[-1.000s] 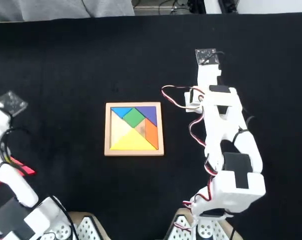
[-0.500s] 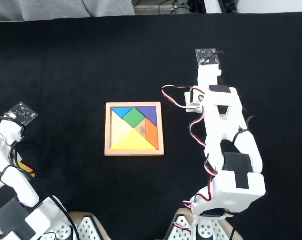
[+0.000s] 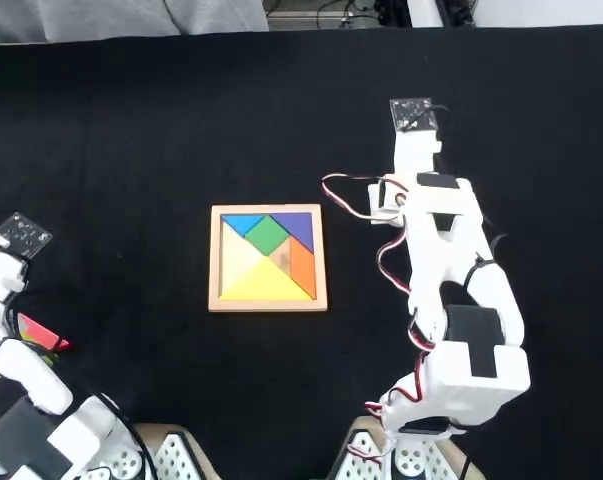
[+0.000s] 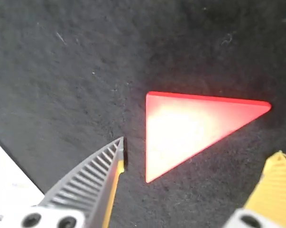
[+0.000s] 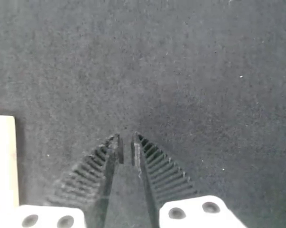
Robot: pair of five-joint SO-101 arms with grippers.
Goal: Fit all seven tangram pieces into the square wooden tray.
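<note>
**One red triangle off the tray, left claw spread around it**

High view: I see the square wooden tray [image 3: 217,258] lying flat in the middle of the black cloth [image 3: 131,130]. It holds a blue triangle [image 3: 243,222], a green square [image 3: 268,235], a purple triangle [image 3: 299,226], an orange piece [image 3: 302,265], a yellow triangle [image 3: 266,283] and a pale triangle [image 3: 239,262], packed together except for one small bare triangular gap. The red triangle [image 3: 41,335] lies on the cloth at the far left, well apart from the tray and partly covered by the left arm [image 3: 21,365], which stands over it. The right arm [image 3: 446,250] stretches up the right side of the table, just beside the tray's right edge and not touching it.

Left wrist view: the red triangle [image 4: 190,126] lies flat on the cloth. My left gripper [image 4: 199,152] is spread wide and released. One grey ribbed finger [image 4: 102,164] sits just beside the triangle's straight edge. The yellow finger [image 4: 275,183] sits near the long pointed corner. I cannot tell whether either finger touches the piece.

Right wrist view: my right gripper [image 5: 126,142] is clenched, with only a thin slit between the ribbed jaws and nothing gripped. It hangs over bare cloth, and the pale rim of the tray [image 5: 3,161] is off to one side.
</note>
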